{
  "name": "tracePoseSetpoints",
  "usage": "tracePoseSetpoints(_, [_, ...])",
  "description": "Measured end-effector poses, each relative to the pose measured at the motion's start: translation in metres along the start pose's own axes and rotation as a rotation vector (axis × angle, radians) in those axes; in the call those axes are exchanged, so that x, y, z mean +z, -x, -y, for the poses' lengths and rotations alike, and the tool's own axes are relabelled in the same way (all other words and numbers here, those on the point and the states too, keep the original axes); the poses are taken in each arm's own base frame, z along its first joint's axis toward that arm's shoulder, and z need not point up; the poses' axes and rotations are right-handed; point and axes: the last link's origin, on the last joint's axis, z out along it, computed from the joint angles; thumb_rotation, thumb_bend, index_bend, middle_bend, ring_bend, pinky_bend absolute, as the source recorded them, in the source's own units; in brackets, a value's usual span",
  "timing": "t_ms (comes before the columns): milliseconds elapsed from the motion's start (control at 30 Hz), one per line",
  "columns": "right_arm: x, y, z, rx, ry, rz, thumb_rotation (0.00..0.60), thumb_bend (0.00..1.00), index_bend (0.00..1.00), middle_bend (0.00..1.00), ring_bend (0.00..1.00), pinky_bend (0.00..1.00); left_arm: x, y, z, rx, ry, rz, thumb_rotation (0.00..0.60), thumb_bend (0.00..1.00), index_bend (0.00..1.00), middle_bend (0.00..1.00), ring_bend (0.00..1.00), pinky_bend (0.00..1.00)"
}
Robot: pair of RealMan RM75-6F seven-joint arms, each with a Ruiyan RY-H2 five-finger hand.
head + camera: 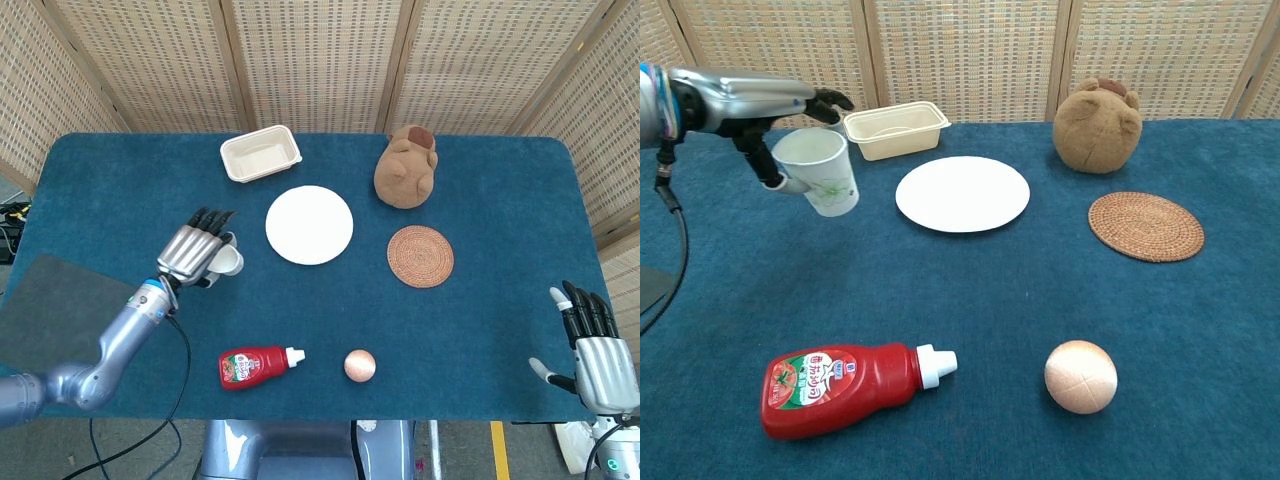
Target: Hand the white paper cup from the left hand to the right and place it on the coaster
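Left hand: the left hand [760, 110] holds the white paper cup [820, 172] by its upper wall, fingers across the far side of the rim and thumb on the near side; the cup hangs clear of the cloth, tilted with its mouth toward the arm.
Left arm pose: the forearm reaches in from the left edge, roughly level in the chest view, wrist turned so the back of the hand faces up.
Right hand: the right hand [598, 345] stands at the table's near right corner, fingers straight and apart, holding nothing.
Cup's place: to the left of the white plate [962, 193], well apart from the coaster [1146, 226], which lies on the plate's other side.
Step in hand: I judge this the carry toward the middle, ahead of the set-down; the hands are far apart.
Next move calls for: the left hand bringing the cup to just in front of the plate and setting it upright on the cloth.
Nearby things: the ketchup bottle [845, 386] lies nearer the robot than the plate; the plush toy [1097, 128] sits beyond the coaster.
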Motion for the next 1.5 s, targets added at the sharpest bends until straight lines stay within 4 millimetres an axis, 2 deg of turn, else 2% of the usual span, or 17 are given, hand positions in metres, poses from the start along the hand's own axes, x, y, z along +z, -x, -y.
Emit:
tracePoseSetpoints(133, [0.000,-0.001,-0.002,0.011,0.003,-0.002,0.600,0.02,0.00,0.00,0.00,0.00,0.007,-0.006,-0.039,0.044,0.062,-0.007,0.600,0.32,0.34,0.00,0.00,0.00])
tracePoseSetpoints(433, [0.000,-0.002,-0.005,0.033,0.006,0.000,0.600,0.02,0.00,0.00,0.00,0.00,0.023,-0.003,-0.102,0.087,0.103,0.023,0.600,0.32,0.34,0.00,0.00,0.00])
tracePoseSetpoints(667, [0.001,-0.002,-0.008,0.049,0.011,0.003,0.600,0.02,0.00,0.00,0.00,0.00,0.036,0.003,-0.127,0.099,0.096,0.042,0.600,0.31,0.31,0.00,0.00,0.00])
tracePoseSetpoints(733, [0.001,-0.002,-0.009,0.052,0.013,0.004,0.600,0.02,0.00,0.00,0.00,0.00,0.040,0.005,-0.133,0.106,0.095,0.044,0.600,0.31,0.27,0.00,0.00,0.00])
tracePoseSetpoints(833, [0.001,-0.002,-0.010,0.055,0.016,0.007,0.600,0.02,0.00,0.00,0.00,0.00,0.044,0.008,-0.140,0.114,0.092,0.047,0.600,0.30,0.17,0.00,0.00,0.00])
tracePoseSetpoints(967, [0.002,-0.001,-0.011,0.061,0.019,0.009,0.600,0.02,0.00,0.00,0.00,0.00,0.047,0.011,-0.146,0.137,0.092,0.049,0.600,0.22,0.02,0.00,0.00,0.00])
tracePoseSetpoints(1067, [0.002,-0.001,-0.012,0.065,0.018,0.010,0.600,0.02,0.00,0.00,0.00,0.00,0.050,0.013,-0.148,0.150,0.082,0.049,0.600,0.19,0.00,0.00,0.00,0.00])
tracePoseSetpoints(1300, [0.002,-0.001,-0.013,0.060,0.020,0.013,0.600,0.02,0.00,0.00,0.00,0.00,0.051,0.012,-0.142,0.133,0.052,0.045,0.600,0.18,0.00,0.00,0.00,0.00])
tracePoseSetpoints(1500, [0.002,-0.001,-0.012,0.054,0.021,0.012,0.600,0.02,0.00,0.00,0.00,0.00,0.040,0.002,-0.117,0.041,0.025,0.003,0.600,0.18,0.00,0.00,0.00,0.00])
